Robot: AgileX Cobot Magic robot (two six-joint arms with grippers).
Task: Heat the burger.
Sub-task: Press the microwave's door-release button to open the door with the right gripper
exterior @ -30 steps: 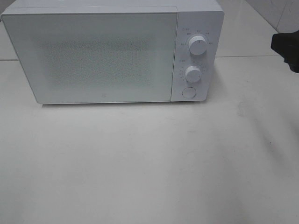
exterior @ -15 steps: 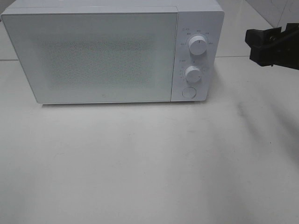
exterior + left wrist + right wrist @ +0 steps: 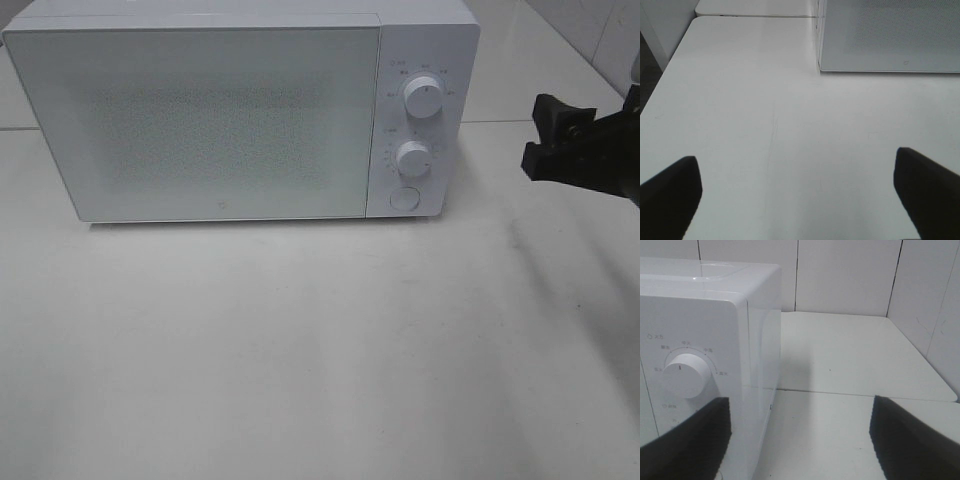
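the burger shows in no view. it may sit behind the shut door [image 3: 200, 120] of the microwave [image 3: 420, 30], but the speckled panel hides whatever is inside, so which way it points and how its long axis lies cannot be told.

the right hand [image 3: 538, 133] hovers beside the control panel, level with the upper knob [image 3: 423, 98] and clear of it, its jaws apart and empty. the left hand [image 3: 800, 195] hangs over the bare tabletop [image 3: 300, 350] in front of the door, jaws wide apart, holding nothing.

the likely risk is at the dials. jaws this wide could close off-centre and slip on the upper knob, or catch the lower knob [image 3: 412, 158] instead. a sideways push could also slide the microwave.
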